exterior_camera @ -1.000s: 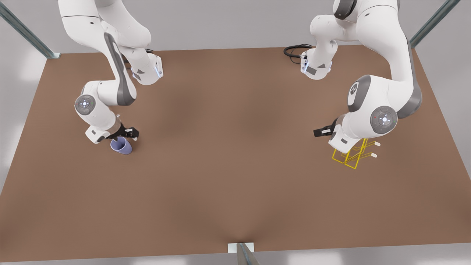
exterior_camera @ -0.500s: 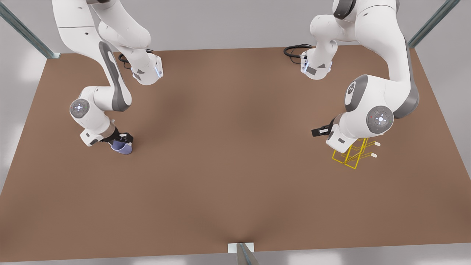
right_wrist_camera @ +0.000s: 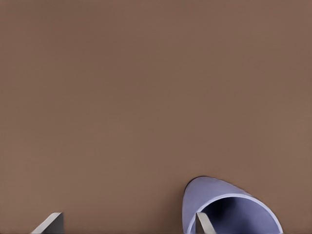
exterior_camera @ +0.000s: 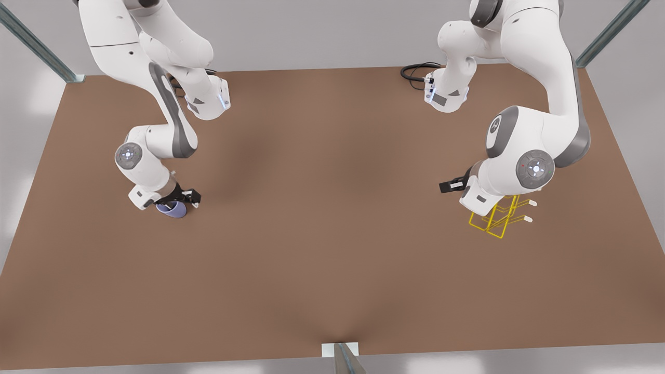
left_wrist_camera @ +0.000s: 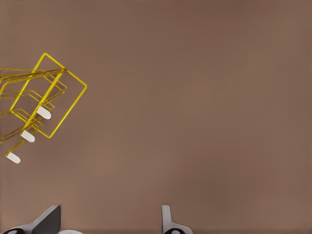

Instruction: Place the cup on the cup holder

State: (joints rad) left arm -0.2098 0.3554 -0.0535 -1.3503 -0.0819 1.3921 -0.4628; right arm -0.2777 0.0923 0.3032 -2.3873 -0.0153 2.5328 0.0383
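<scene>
The cup (exterior_camera: 173, 209) sits on the desk (exterior_camera: 332, 234) at the front view's left, one finger of our spread right gripper (exterior_camera: 176, 200) inside its rim. Nothing is lifted yet. Well apart, the cup holder (exterior_camera: 501, 218) stands beside our waiting left gripper (exterior_camera: 448, 185), also spread.

The front view looks down steeply on my whole table (exterior_camera: 332, 249) from high above its near edge, with both arm bases at the far side. My left wrist camera looks down past its fingers (left_wrist_camera: 168, 222) at the cup holder (left_wrist_camera: 41, 105), which the front view shows at its right (exterior_camera: 499, 218). My right wrist camera sits very near the cup (right_wrist_camera: 229, 207), at the front view's left (exterior_camera: 173, 209).
</scene>
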